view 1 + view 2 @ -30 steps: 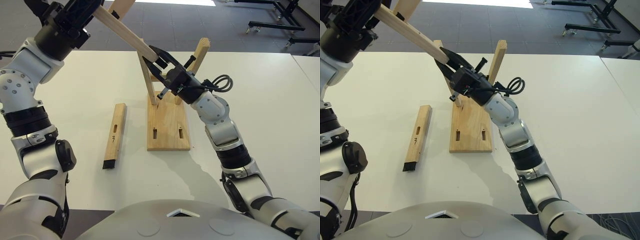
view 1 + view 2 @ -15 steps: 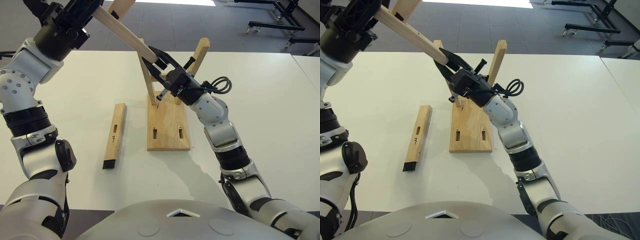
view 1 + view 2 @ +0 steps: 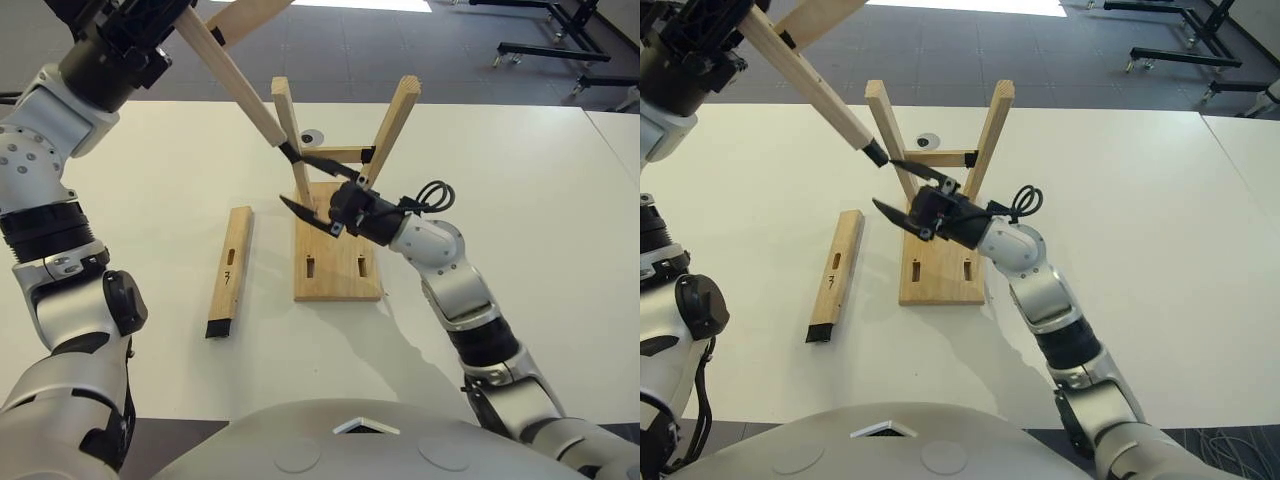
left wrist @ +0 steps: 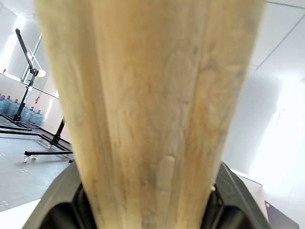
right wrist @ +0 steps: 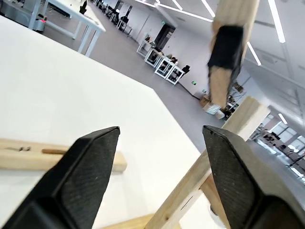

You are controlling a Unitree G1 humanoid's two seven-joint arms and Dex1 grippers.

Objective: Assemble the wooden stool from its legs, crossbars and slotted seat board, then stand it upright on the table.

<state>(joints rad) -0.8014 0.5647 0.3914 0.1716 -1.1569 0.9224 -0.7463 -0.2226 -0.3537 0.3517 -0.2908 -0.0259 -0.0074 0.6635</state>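
Note:
The slotted seat board (image 3: pixel 337 262) lies flat on the white table. Two legs (image 3: pixel 291 135) (image 3: pixel 392 125) stand in its far end, leaning apart, with a crossbar (image 3: pixel 340 155) between them. My left gripper (image 3: pixel 170 25), high at the far left, is shut on a third leg (image 3: pixel 232 80); that leg's black-tipped end (image 5: pixel 226 47) hangs close beside the left standing leg. My right gripper (image 3: pixel 306 188) is open well above the board, its fingers (image 5: pixel 90 176) beside the left standing leg. A fourth leg (image 3: pixel 229 270) lies left of the board.
A small grey disc (image 3: pixel 313 136) sits on the table behind the standing legs. Black wheeled frames (image 3: pixel 560 50) stand on the floor beyond the table, and another white table's edge (image 3: pixel 620 125) is at the far right.
My right gripper has dropped from around the held leg's tip down toward the board and stands open. The left arm has tilted its leg steeper, its tip now lower, by the left standing leg.

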